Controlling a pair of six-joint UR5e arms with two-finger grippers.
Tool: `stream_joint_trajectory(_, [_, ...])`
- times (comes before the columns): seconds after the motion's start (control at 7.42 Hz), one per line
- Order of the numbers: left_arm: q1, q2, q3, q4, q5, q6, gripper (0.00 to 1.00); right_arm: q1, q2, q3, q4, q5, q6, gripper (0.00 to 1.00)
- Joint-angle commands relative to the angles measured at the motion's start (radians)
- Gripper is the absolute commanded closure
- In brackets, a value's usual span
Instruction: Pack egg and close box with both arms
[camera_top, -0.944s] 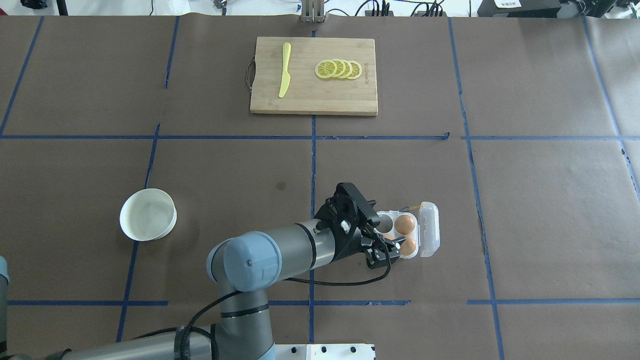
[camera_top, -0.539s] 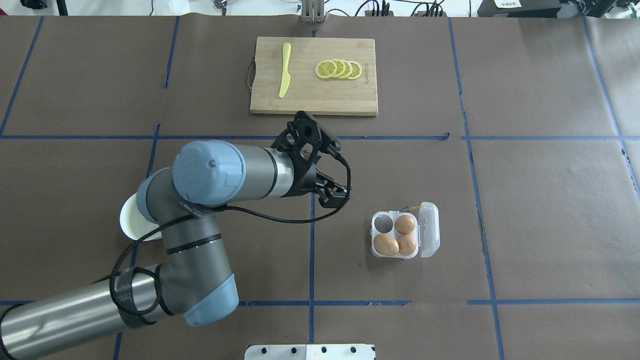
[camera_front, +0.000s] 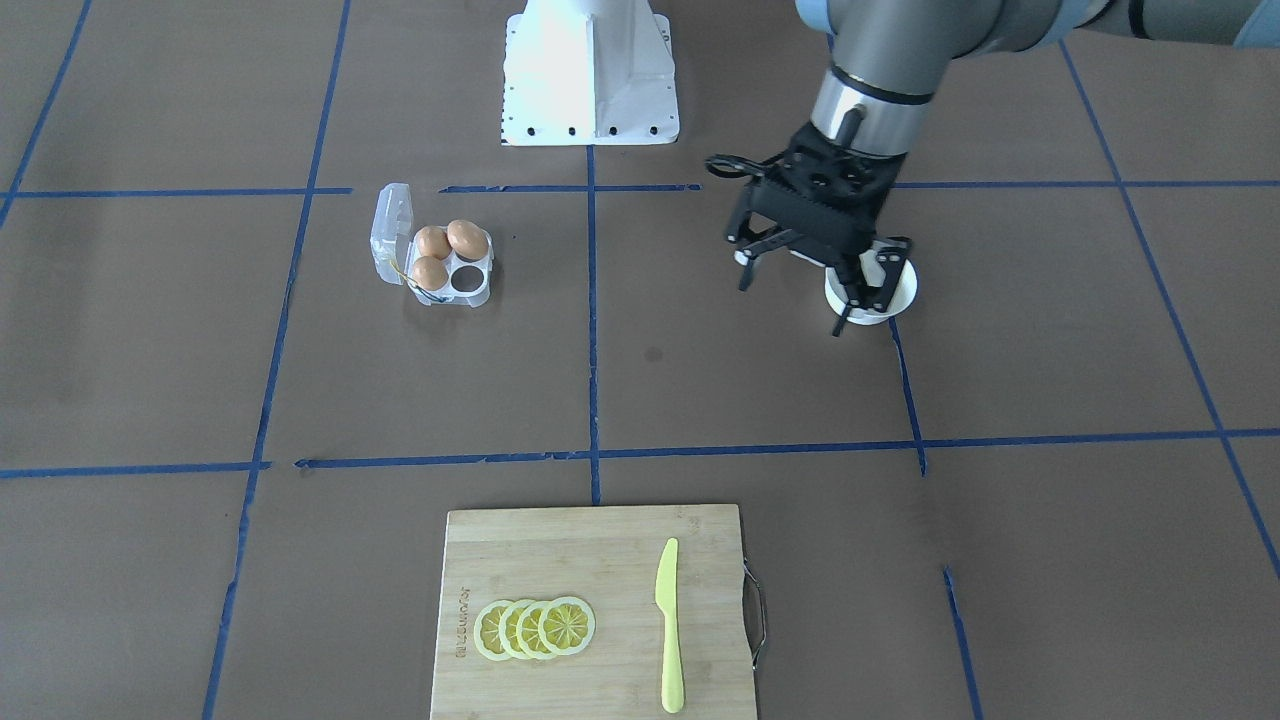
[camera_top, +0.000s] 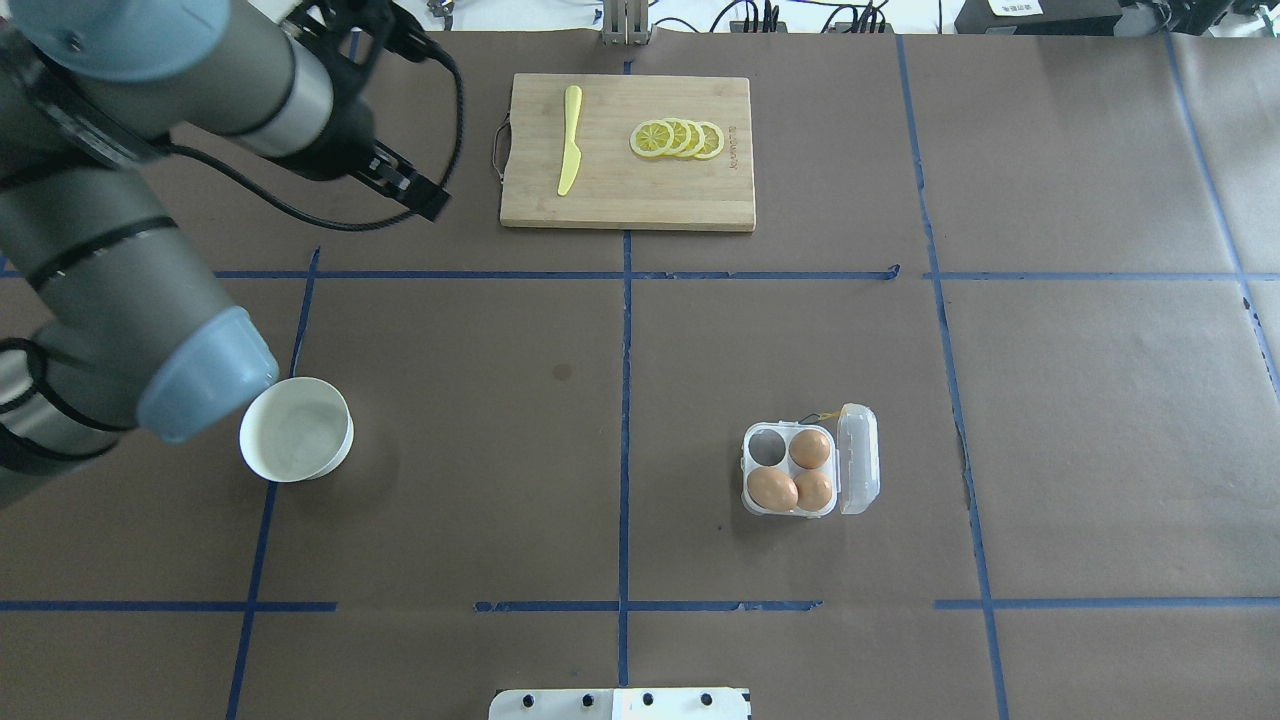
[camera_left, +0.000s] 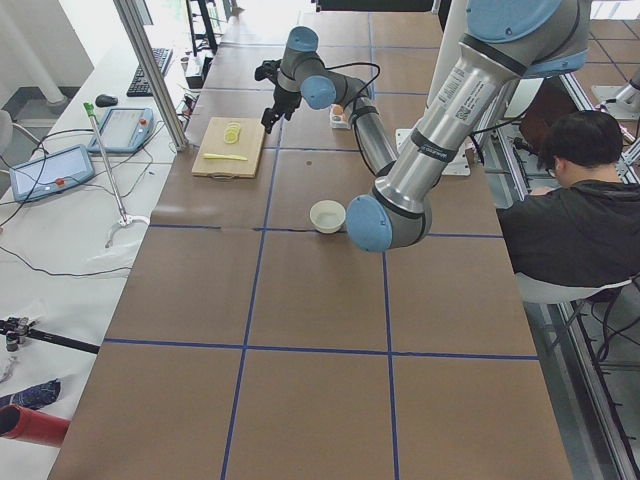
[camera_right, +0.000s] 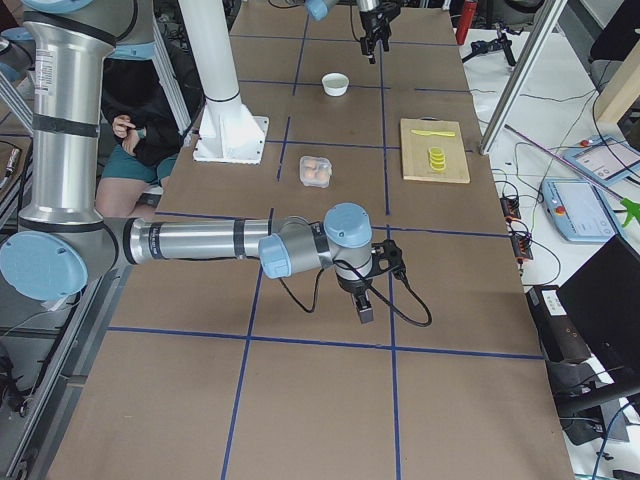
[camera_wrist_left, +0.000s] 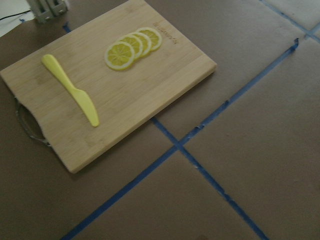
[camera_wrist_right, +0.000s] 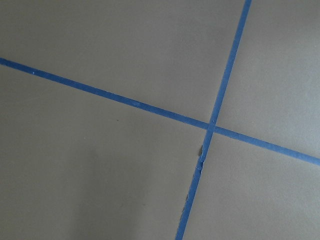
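Note:
The clear box (camera_top: 790, 508) sits right of centre with its lid (camera_top: 858, 458) open to the right. Three orange-brown eggs fill three cells: one at the far right (camera_top: 809, 449) and two at the near side (camera_top: 772, 489). The far-left cell (camera_top: 768, 447) is empty. The box also shows in the front view (camera_front: 478, 296). My left gripper (camera_front: 795, 300) is open and empty, high above the table's far left, well away from the box. My right gripper (camera_right: 362, 312) shows only in the exterior right view, low over bare table and empty, but I cannot tell whether it is open or closed.
A round white bowl (camera_top: 295, 430) stands empty at the near left. A wooden cutting board (camera_top: 627, 200) at the far middle holds lemon slices (camera_top: 678, 139) and a yellow knife (camera_top: 569, 140). Blue tape lines cross the brown table cover.
My left gripper has left the box and swung up and away to the far left. A third egg now lies in the near-left cell.

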Motion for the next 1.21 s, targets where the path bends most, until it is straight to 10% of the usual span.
stream_joint_trajectory(0.0, [-0.193, 0.132, -0.023, 0.098, -0.058, 0.235, 0.00, 0.000, 0.000, 0.001, -0.001, 0.001, 0.000, 0.00])
stream_joint_trajectory(0.67, [-0.591, 0.385, 0.307, 0.072, -0.072, 0.299, 0.00, 0.000, 0.000, 0.003, -0.001, 0.001, 0.000, 0.00])
stream_joint_trajectory(1.08, [-0.621, 0.503, 0.275, 0.069, -0.370, 0.299, 0.00, 0.000, 0.003, 0.010, -0.001, 0.003, 0.000, 0.00])
